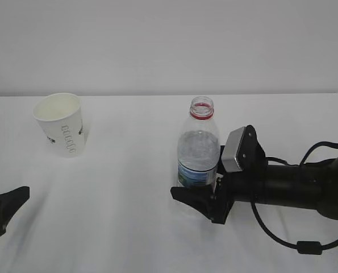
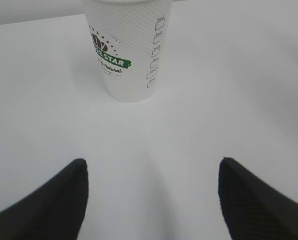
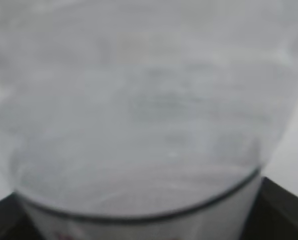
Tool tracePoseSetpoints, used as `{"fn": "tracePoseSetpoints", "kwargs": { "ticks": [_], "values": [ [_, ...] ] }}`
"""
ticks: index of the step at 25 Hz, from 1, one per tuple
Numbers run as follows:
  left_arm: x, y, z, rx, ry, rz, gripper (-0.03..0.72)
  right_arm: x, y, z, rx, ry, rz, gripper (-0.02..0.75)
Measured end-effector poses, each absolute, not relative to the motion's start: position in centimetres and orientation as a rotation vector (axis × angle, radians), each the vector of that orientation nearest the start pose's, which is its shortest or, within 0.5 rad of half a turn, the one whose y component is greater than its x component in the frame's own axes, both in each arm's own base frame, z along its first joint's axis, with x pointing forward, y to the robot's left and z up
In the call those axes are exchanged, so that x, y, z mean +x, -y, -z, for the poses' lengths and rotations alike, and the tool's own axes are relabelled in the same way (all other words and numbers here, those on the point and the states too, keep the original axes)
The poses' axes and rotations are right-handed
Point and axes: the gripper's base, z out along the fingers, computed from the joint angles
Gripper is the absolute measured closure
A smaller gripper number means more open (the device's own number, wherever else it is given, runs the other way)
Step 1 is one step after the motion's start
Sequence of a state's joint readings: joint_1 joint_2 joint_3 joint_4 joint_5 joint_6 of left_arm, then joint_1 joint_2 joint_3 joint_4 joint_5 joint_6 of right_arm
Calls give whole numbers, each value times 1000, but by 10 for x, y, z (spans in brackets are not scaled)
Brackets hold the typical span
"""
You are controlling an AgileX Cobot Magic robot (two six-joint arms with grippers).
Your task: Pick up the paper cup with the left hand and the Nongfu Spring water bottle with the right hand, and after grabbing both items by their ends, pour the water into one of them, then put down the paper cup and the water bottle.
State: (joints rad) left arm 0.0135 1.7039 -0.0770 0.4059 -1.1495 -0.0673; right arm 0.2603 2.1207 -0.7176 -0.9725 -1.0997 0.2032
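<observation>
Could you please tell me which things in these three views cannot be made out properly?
- Paper cup: the left wrist view cuts off its rim at the top edge; no view shows whether it holds anything.
- Nongfu Spring water bottle: it fills the right wrist view as a blur, its label unreadable.
- Right gripper: the bottle hides its far finger in the exterior view, so contact cannot be judged.
- Left gripper: partly cut by the exterior view's left edge.

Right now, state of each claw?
Left claw: open, empty, short of the cup.
Right claw: open around the bottle, no grip visible.
</observation>
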Motion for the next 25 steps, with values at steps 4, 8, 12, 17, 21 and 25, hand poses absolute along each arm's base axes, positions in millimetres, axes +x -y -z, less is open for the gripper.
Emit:
{"fn": "tracePoseSetpoints", "kwargs": {
  "ticks": [4, 8, 12, 17, 21, 25],
  "values": [
    [183, 30, -113, 327, -1947, 289, 99, 294, -150, -79, -1078, -1633, -761, 76],
    [183, 30, -113, 323, -1948, 286, 99, 294, -150, -79, -1076, -1633, -764, 127],
    [184, 30, -113, 321, -1948, 285, 99, 294, -150, -79, -1074, -1633, -767, 216],
    [184, 30, -113, 320, -1948, 284, 102, 294, -151, -79, -1071, -1633, -776, 246],
    [184, 30, -113, 320, -1948, 284, 106, 294, -151, -80, -1057, -1643, -795, 250],
    [184, 30, -113, 320, -1948, 284, 109, 294, -151, -80, -1051, -1648, -800, 251]
  ]
}}
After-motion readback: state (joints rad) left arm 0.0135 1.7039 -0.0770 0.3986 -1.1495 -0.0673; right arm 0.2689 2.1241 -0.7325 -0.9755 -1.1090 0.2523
